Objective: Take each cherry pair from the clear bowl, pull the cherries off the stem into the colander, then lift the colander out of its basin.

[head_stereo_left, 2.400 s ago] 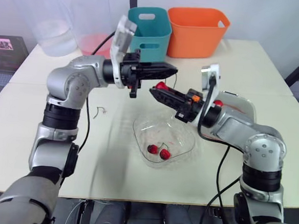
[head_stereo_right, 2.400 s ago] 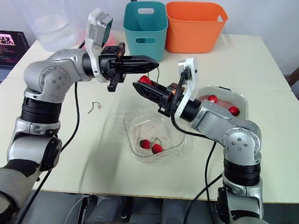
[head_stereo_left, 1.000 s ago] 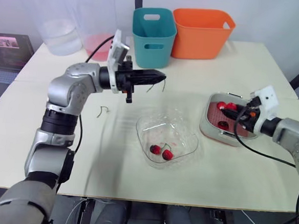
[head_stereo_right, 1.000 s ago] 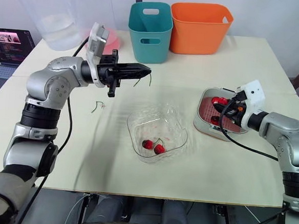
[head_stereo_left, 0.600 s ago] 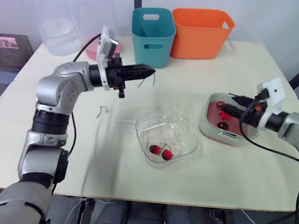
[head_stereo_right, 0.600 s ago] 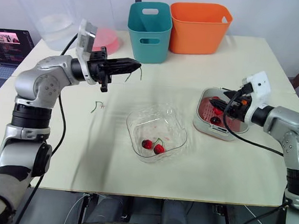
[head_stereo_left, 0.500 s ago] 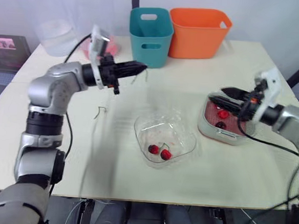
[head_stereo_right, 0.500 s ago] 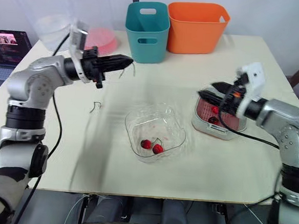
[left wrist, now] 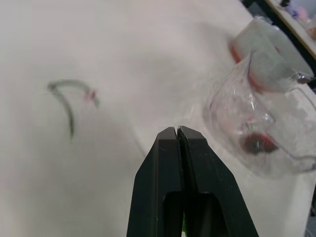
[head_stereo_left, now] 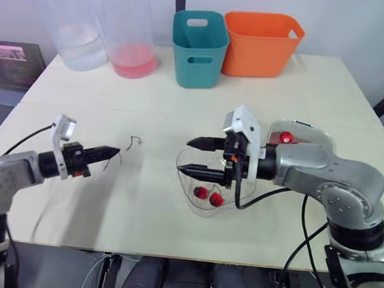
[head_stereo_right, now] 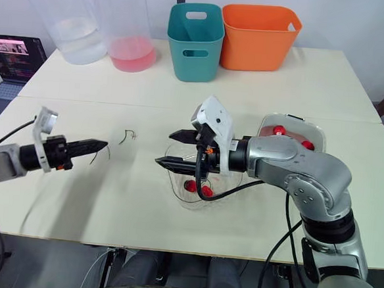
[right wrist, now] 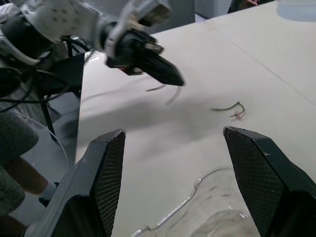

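The right gripper [head_stereo_left: 184, 157] has swung back from the colander [head_stereo_left: 302, 136] to hover over the clear bowl [head_stereo_left: 187, 195], jaws spread wide and empty. The left gripper [head_stereo_left: 112, 153] has dropped well clear of the bowl, pinched on a bare stem [right wrist: 175, 95]. The cherry pair [head_stereo_left: 208, 196] lies in the bowl just beneath the right gripper, stems toward the bowl's far side, but this looks like the left arm's pick.

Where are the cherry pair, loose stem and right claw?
cherry pair [head_stereo_left: 215, 199]: left eye view, nearer cherry.
loose stem [head_stereo_right: 127, 136]: right eye view, its bend.
right claw [head_stereo_right: 164, 148]: right eye view, between fingertips.
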Controlling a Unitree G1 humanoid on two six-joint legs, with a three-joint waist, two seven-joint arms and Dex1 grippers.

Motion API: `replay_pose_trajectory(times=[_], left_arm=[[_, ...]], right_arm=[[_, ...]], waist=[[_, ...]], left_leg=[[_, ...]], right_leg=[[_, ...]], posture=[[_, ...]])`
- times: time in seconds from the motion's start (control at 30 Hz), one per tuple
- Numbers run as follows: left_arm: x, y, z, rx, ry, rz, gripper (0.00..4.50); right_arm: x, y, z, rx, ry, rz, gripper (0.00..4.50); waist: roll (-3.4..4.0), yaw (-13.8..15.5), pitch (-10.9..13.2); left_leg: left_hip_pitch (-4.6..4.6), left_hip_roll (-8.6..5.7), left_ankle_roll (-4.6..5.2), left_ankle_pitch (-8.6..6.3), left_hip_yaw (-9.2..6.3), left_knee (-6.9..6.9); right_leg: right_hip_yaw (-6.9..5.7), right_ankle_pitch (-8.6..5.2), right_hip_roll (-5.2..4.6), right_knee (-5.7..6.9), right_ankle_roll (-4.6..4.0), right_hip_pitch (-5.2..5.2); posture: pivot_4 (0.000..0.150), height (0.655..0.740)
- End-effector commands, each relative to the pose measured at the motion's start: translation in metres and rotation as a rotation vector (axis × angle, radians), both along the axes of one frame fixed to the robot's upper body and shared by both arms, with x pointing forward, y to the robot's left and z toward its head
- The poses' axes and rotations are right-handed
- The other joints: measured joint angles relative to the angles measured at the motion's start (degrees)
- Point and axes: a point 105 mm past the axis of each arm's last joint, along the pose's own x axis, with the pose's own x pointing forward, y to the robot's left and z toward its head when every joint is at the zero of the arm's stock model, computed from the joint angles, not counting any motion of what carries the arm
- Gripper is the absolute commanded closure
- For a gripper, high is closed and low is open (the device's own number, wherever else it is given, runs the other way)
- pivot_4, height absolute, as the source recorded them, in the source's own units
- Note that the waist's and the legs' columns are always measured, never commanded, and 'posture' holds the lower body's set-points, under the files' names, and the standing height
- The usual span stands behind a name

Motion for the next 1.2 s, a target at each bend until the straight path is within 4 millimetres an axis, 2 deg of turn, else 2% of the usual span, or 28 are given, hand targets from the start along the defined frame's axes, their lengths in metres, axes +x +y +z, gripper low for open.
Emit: replay_pose_trajectory(times=[0.03, 0.1, 0.27, 0.43, 0.5, 0.6, 0.67, 0.73, 0.83, 0.97, 1.07, 1.2], left_arm=[[0.003, 0.007, 0.004, 0.027, -0.036, 0.054, 4.21], [0.009, 0.012, 0.003, 0.039, -0.047, 0.097, 3.61], [0.009, 0.017, 0.013, 0.066, -0.087, 0.094, 1.09], [0.012, 0.036, 0.038, 0.169, -0.176, 0.087, 1.09], [0.012, 0.037, 0.051, 0.239, -0.232, 0.037, 1.09], [0.007, 0.015, 0.078, 0.273, -0.314, -0.104, 1.09], [-0.002, -0.01, 0.094, 0.284, -0.356, -0.244, 1.09], [-0.014, -0.036, 0.098, 0.3, -0.373, -0.389, 1.09], [-0.03, -0.065, 0.091, 0.344, -0.386, -0.563, 1.09], [-0.044, -0.089, 0.082, 0.372, -0.399, -0.708, 1.09], [-0.046, -0.096, 0.073, 0.379, -0.39, -0.754, 1.09], [-0.047, -0.095, 0.063, 0.415, -0.374, -0.775, 1.09]], right_arm=[[0.005, -0.003, 0.007, 0.004, -0.051, 0.004, 1.08], [0.009, -0.005, 0.006, -0.004, -0.058, 0.002, 1.07], [0.017, -0.016, 0.007, -0.033, -0.075, -0.018, 1.07], [0.024, -0.037, 0.011, -0.07, -0.084, -0.059, 1.07], [0.026, -0.049, 0.014, -0.092, -0.08, -0.081, 1.07], [0.026, -0.068, 0.019, -0.151, -0.066, -0.093, 1.07], [0.026, -0.085, 0.014, -0.305, -0.072, -0.097, 1.07], [0.029, -0.099, 0.015, -0.415, -0.078, -0.101, 1.07], [0.029, -0.093, 0.022, -0.451, -0.08, -0.035, 1.07], [0.022, -0.072, 0.012, -0.51, -0.113, 0.1, 1.07], [0.023, -0.041, -0.004, -0.531, -0.156, 0.178, 1.07], [0.031, -0.024, -0.027, -0.573, -0.155, 0.193, 1.07]], waist=[[0.0, -0.05, 0.0], [-0.01, -0.12, 0.0], [-0.01, -0.37, -0.01], [-0.01, -0.34, 0.0], [-0.01, -0.25, 0.0], [-0.01, 0.06, 0.0], [0.01, 0.09, 0.01], [0.03, -0.09, 0.02], [0.09, -1.35, 0.02], [0.09, -2.24, 0.03], [0.09, -2.24, 0.03], [0.08, -1.56, 0.03]], left_leg=[[0.0, 0.01, 0.0, 0.0, 0.0, 0.0], [0.0, 0.01, 0.01, -0.01, 0.02, -0.01], [0.0, 0.02, -0.01, 0.0, 0.05, -0.03], [0.0, 0.04, 0.0, 0.0, 0.07, -0.08], [0.0, 0.04, 0.01, -0.01, 0.07, -0.09], [-0.02, 0.02, 0.06, -0.04, 0.08, -0.1], [-0.03, 0.01, 0.11, -0.07, 0.09, -0.08], [-0.05, -0.01, 0.12, -0.08, 0.12, -0.08], [0.02, 0.07, 0.13, -0.09, 0.25, -0.13], [0.04, 0.25, 0.13, -0.09, 0.27, -0.28], [0.04, 0.28, 0.12, -0.08, 0.29, -0.27], [-0.01, 0.21, -0.04, 0.01, 0.23, -0.19]], right_leg=[[0.0, 0.0, 0.01, 0.0, 0.0, 0.0], [0.0, 0.0, 0.0, 0.0, 0.0, 0.0], [0.01, 0.0, 0.01, 0.02, 0.0, -0.04], [0.01, 0.0, 0.02, 0.03, 0.0, -0.1], [0.01, 0.0, 0.01, 0.01, 0.0, -0.09], [-0.01, 0.01, -0.01, -0.08, -0.01, -0.04], [-0.01, 0.01, -0.02, -0.11, -0.01, -0.02], [-0.02, 0.0, -0.04, -0.12, 0.0, -0.02], [0.06, 0.01, 0.02, -0.11, 0.0, -0.04], [0.07, 0.0, 0.19, -0.03, 0.0, -0.17], [0.08, 0.0, 0.24, 0.0, 0.0, -0.19], [0.07, 0.01, 0.19, 0.01, 0.0, -0.18]], posture=[[0.15, 0.74], [0.15, 0.74], [0.15, 0.74], [0.15, 0.74], [0.15, 0.74], [0.15, 0.74], [0.15, 0.74], [0.15, 0.74], [0.15, 0.74], [0.15, 0.74], [0.15, 0.74], [0.15, 0.74]])
